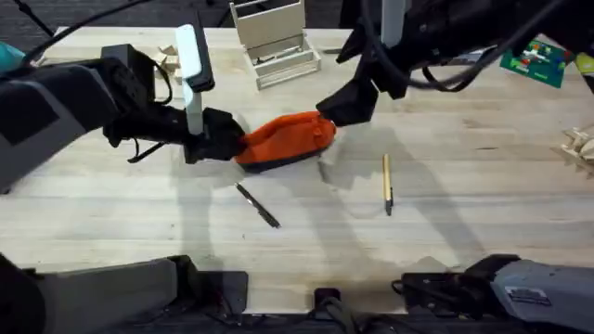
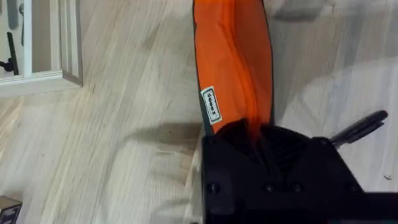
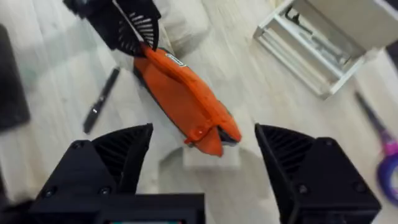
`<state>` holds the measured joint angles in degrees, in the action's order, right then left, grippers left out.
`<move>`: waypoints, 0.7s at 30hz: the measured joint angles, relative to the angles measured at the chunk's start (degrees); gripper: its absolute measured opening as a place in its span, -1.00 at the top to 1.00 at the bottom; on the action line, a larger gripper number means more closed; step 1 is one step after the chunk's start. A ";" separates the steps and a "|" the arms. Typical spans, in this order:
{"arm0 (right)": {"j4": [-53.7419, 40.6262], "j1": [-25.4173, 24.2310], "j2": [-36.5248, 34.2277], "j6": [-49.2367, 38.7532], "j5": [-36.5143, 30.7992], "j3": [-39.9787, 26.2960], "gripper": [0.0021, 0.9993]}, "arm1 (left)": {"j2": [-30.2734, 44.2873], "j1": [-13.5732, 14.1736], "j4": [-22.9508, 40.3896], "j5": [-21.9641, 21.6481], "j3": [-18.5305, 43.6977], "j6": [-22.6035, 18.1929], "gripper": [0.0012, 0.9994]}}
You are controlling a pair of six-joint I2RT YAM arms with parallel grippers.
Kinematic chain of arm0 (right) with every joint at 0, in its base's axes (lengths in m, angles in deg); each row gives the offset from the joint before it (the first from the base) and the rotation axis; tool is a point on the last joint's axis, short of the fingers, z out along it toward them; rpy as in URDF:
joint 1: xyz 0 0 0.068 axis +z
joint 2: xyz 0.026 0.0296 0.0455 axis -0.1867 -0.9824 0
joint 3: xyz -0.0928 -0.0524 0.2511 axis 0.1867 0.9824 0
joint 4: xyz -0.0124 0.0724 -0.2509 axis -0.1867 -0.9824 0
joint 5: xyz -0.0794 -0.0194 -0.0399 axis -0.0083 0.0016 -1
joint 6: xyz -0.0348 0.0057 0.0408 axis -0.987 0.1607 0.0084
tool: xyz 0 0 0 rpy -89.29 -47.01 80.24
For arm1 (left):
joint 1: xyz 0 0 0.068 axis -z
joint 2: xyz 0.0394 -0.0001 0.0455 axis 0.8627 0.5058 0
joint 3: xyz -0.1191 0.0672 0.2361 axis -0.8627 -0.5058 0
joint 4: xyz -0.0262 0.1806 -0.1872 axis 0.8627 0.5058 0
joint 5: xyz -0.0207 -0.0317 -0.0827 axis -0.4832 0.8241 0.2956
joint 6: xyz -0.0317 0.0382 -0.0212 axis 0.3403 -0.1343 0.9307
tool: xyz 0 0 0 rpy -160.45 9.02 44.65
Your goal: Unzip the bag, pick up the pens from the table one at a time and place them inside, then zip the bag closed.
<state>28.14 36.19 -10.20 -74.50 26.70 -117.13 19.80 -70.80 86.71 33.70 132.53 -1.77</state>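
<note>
orange bag [image 1: 286, 139] (navy bottom edge), left end clamped, zipped

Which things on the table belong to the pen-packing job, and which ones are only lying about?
For the job:
- the orange bag, held at one end by the left gripper
- the black pen
- the tan pen
- the right gripper, open near the bag's other end

Lying about:
- the white wooden rack
- the purple-handled scissors
</note>
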 joint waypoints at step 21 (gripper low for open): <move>-2.45 0.00 0.00 32.51 -0.13 0.00 -1.00 | 0.00 0.00 0.11 0.00 0.00 0.00 0.92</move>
<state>25.70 36.19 -10.20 -41.99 26.57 -117.13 19.80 -70.80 86.82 33.70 132.53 -1.77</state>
